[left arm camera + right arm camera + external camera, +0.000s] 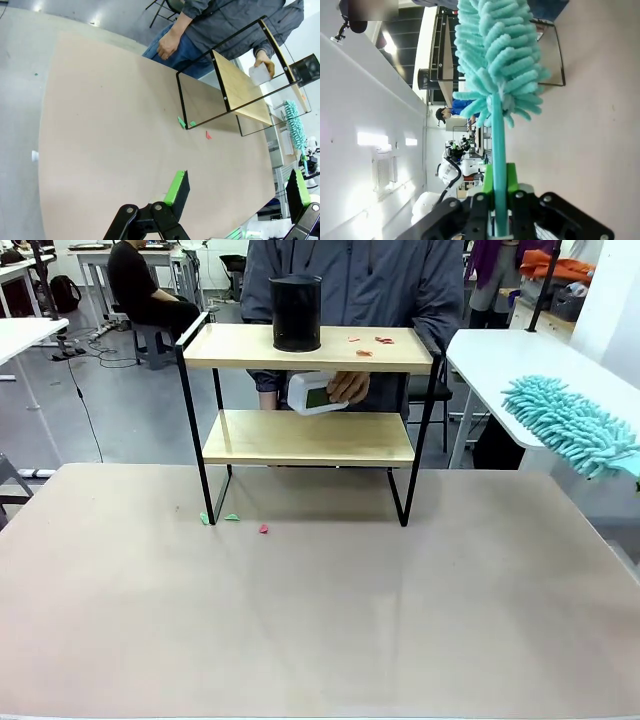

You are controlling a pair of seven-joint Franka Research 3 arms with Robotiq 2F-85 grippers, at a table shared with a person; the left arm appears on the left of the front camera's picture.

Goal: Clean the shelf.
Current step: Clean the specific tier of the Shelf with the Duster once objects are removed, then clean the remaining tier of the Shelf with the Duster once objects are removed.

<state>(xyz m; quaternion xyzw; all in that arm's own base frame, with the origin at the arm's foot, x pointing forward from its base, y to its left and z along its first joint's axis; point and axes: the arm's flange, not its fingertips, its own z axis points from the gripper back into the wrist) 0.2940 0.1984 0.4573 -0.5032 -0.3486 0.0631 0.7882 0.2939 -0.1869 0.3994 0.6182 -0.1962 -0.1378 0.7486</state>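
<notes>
1. My right gripper [498, 185] is clamped shut on the thin handle of the teal duster [495, 60]. In the front view its fluffy head hangs off the right edge of the desk [320, 620], well apart from the rack.
2. My left gripper [237, 192] hovers over the desk with its jaws spread wide and nothing between them.
3. The shelf [240, 348] stands at the far middle of the desk. A black cup [296, 312] sits on its top board, with a few coloured scraps [368, 343] lying to the right of the cup. More scraps [232, 518] lie on the desk by the near left leg.
4. Behind the rack, a person's hand [350, 387] holds a white device [312, 395] between the two boards.
5. I judge the step in hand is bringing the duster to the top board. I would come in level from the right and sweep lightly so the rack does not slide. I would steer wide of the cup, the thin frame and that hand.
</notes>
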